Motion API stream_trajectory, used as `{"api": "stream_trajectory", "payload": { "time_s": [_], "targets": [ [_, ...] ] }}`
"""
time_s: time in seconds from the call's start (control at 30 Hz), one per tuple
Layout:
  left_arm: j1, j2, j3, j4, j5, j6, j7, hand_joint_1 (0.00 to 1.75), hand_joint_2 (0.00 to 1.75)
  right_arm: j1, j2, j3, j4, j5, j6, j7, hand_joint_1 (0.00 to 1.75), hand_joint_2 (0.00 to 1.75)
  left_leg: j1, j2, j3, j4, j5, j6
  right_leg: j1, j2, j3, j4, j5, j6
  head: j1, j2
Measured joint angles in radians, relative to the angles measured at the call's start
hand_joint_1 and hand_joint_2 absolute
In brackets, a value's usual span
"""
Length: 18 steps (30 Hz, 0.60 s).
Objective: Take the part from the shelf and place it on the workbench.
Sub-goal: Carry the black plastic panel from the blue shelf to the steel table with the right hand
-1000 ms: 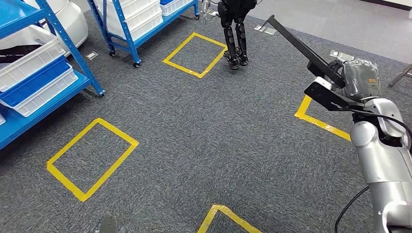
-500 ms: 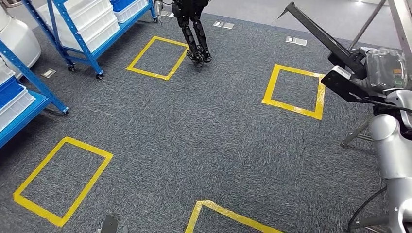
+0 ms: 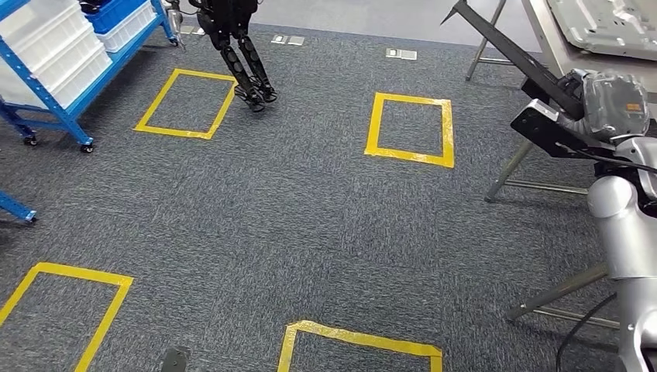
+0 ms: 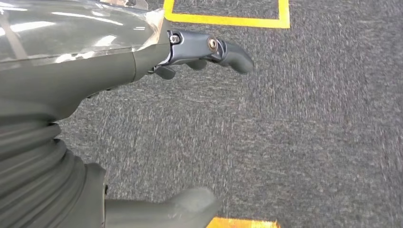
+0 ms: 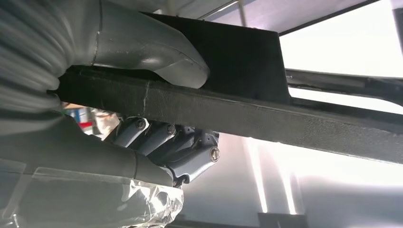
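Your right hand (image 3: pixel 612 105) gripped the part (image 3: pixel 511 58), a long flat matte-black bar with a boxy black block at the held end; in the right wrist view the thick grey thumb (image 5: pixel 157 52) pressed 1 face of the part (image 5: pixel 266 114) and the dark fingers (image 5: pixel 176 147) curled under the other. The part was raised and tilted, pointing up and to the left, not resting on the metal-legged workbench (image 3: pixel 542 31). Your left hand (image 4: pixel 95 71) held nothing, thumb and fingers apart over rough grey carpet (image 3: pixel 310 217) with yellow tape squares (image 3: pixel 411 128). A blue shelf (image 3: pixel 54 101) with white bins stood well away.
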Motion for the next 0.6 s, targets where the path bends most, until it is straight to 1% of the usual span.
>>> {"api": "stream_trajectory", "payload": {
  "time_s": [0.03, 0.07, 0.1, 0.13, 0.17, 0.2, 0.23, 0.27, 0.3, 0.33, 0.37, 0.4, 0.43, 0.47, 0.5, 0.53, 0.57, 0.6],
  "targets": [
    [-0.001, -0.001, 0.000, 0.000, 0.000, 0.000, -0.001, 0.00, 1.75, 0.001, -0.007, -0.003, 0.000, 0.000, 0.000, 0.000, 1.75, 1.75, 0.000, 0.014, 0.002, -0.011, 0.005, 0.002, 0.003, -0.014, -0.010, 0.007, -0.004, 0.003, 0.001, 0.000],
    [-0.001, -0.001, 0.001, 0.000, -0.001, 0.000, -0.001, 0.00, 1.75, -0.001, -0.014, -0.005, 0.000, -0.001, 0.000, 0.000, 1.75, 1.75, 0.001, 0.030, 0.004, -0.022, 0.011, 0.004, 0.008, -0.041, -0.027, 0.033, -0.018, 0.002, 0.004, 0.000],
    [0.000, -0.002, 0.002, 0.000, -0.002, 0.000, -0.002, 0.00, 1.75, -0.002, -0.017, -0.007, 0.000, -0.002, 0.000, 0.001, 1.75, 1.75, 0.001, 0.046, 0.005, -0.030, 0.016, 0.006, 0.013, -0.074, -0.050, 0.080, -0.042, -0.002, 0.008, 0.000],
    [0.000, -0.002, 0.003, 0.000, -0.003, 0.000, -0.002, 0.00, 1.75, -0.003, -0.018, -0.008, 0.000, -0.003, 0.001, 0.001, 1.75, 1.75, -0.003, 0.061, 0.005, -0.032, 0.017, 0.008, 0.015, -0.103, -0.079, 0.143, -0.071, -0.006, 0.011, 0.000],
    [0.001, -0.002, 0.003, 0.000, -0.004, 0.000, -0.002, 0.00, 1.75, -0.001, -0.018, -0.008, 0.000, -0.003, 0.001, 0.002, 1.75, 1.75, -0.006, 0.077, 0.004, -0.031, 0.018, 0.009, 0.015, -0.117, -0.107, 0.211, -0.096, -0.007, 0.013, 0.000],
    [0.001, -0.003, 0.004, 0.000, -0.005, -0.001, -0.002, 0.00, 1.75, 0.004, -0.019, -0.008, 0.000, -0.004, 0.002, 0.002, 1.75, 1.75, -0.008, 0.093, 0.003, -0.031, 0.018, 0.009, 0.014, -0.123, -0.126, 0.259, -0.112, -0.004, 0.014, 0.000],
    [0.001, -0.003, 0.004, 0.000, -0.006, -0.001, -0.002, 0.00, 1.75, 0.010, -0.020, -0.008, 0.000, -0.006, 0.002, 0.003, 1.75, 1.75, -0.010, 0.109, 0.003, -0.031, 0.017, 0.009, 0.012, -0.127, -0.127, 0.273, -0.113, 0.003, 0.014, 0.000],
    [0.000, -0.003, 0.004, 0.000, -0.007, -0.002, -0.002, 0.00, 1.75, 0.015, -0.022, -0.008, -0.001, -0.007, 0.002, 0.004, 1.75, 1.75, -0.011, 0.123, 0.002, -0.030, 0.017, 0.008, 0.010, -0.133, -0.107, 0.245, -0.102, 0.011, 0.014, 0.000],
    [0.000, -0.003, 0.005, 0.000, -0.007, -0.002, -0.002, 0.00, 1.75, 0.018, -0.025, -0.009, -0.003, -0.009, 0.002, 0.006, 1.75, 1.75, -0.012, 0.137, 0.002, -0.029, 0.016, 0.007, 0.008, -0.146, -0.067, 0.180, -0.079, 0.020, 0.014, 0.000],
    [0.000, -0.003, 0.006, 0.000, -0.008, -0.003, -0.002, 0.00, 1.75, 0.019, -0.027, -0.010, -0.006, -0.010, 0.002, 0.007, 1.75, 1.75, -0.013, 0.149, 0.002, -0.027, 0.014, 0.005, 0.007, -0.169, -0.024, 0.103, -0.059, 0.026, 0.014, 0.000],
    [0.000, -0.003, 0.007, 0.000, -0.008, -0.003, -0.003, 0.00, 1.75, 0.019, -0.030, -0.012, -0.009, -0.012, 0.002, 0.009, 1.75, 1.75, -0.015, 0.160, 0.002, -0.024, 0.011, 0.001, 0.013, -0.189, 0.011, 0.040, -0.041, 0.027, 0.014, 0.000],
    [-0.001, -0.002, 0.007, 0.000, -0.008, -0.003, -0.003, 0.00, 1.75, 0.019, -0.033, -0.014, -0.013, -0.013, 0.003, 0.010, 1.75, 1.75, -0.018, 0.170, 0.002, -0.022, 0.008, -0.003, 0.018, -0.201, 0.033, 0.002, -0.031, 0.020, 0.013, 0.000],
    [-0.001, -0.002, 0.007, 0.000, -0.009, -0.004, -0.003, 0.00, 1.75, 0.019, -0.036, -0.017, -0.016, -0.014, 0.003, 0.011, 1.75, 1.75, -0.021, 0.179, 0.002, -0.020, 0.005, -0.007, 0.024, -0.202, 0.039, -0.011, -0.028, 0.011, 0.012, 0.000],
    [-0.001, -0.003, 0.007, 0.000, -0.010, -0.005, -0.004, 0.00, 1.75, 0.020, -0.040, -0.019, -0.018, -0.015, 0.003, 0.012, 1.75, 1.75, -0.022, 0.189, 0.003, -0.018, 0.003, -0.010, 0.030, -0.191, 0.039, -0.010, -0.024, 0.001, 0.011, 0.000],
    [-0.003, -0.003, 0.007, 0.000, -0.010, -0.006, -0.004, 0.00, 1.75, 0.020, -0.044, -0.022, -0.020, -0.015, 0.003, 0.012, 1.75, 1.75, -0.022, 0.194, 0.002, -0.016, 0.000, -0.014, 0.024, -0.179, 0.038, -0.010, -0.022, -0.009, 0.010, 0.000],
    [-0.004, -0.004, 0.007, 0.000, -0.011, -0.008, -0.004, 0.00, 1.75, 0.020, -0.049, -0.026, -0.023, -0.016, 0.003, 0.013, 1.75, 1.75, -0.020, 0.184, -0.001, -0.008, -0.007, -0.019, 0.020, -0.169, 0.036, -0.012, -0.019, -0.015, 0.009, 0.000],
    [-0.005, -0.004, 0.008, 0.000, -0.011, -0.009, -0.004, 0.00, 1.75, 0.020, -0.052, -0.029, -0.025, -0.016, 0.003, 0.013, 1.75, 1.75, -0.017, 0.162, -0.010, 0.014, -0.025, -0.024, 0.015, -0.160, 0.035, -0.013, -0.016, -0.023, 0.009, 0.000],
    [-0.005, -0.004, 0.008, 0.000, -0.012, -0.009, -0.005, 0.00, 1.75, 0.020, -0.055, -0.031, -0.028, -0.017, 0.003, 0.014, 1.75, 1.75, -0.013, 0.133, -0.029, 0.057, -0.054, -0.028, 0.009, -0.151, 0.035, -0.013, -0.014, -0.031, 0.008, 0.000]
  ]
}}
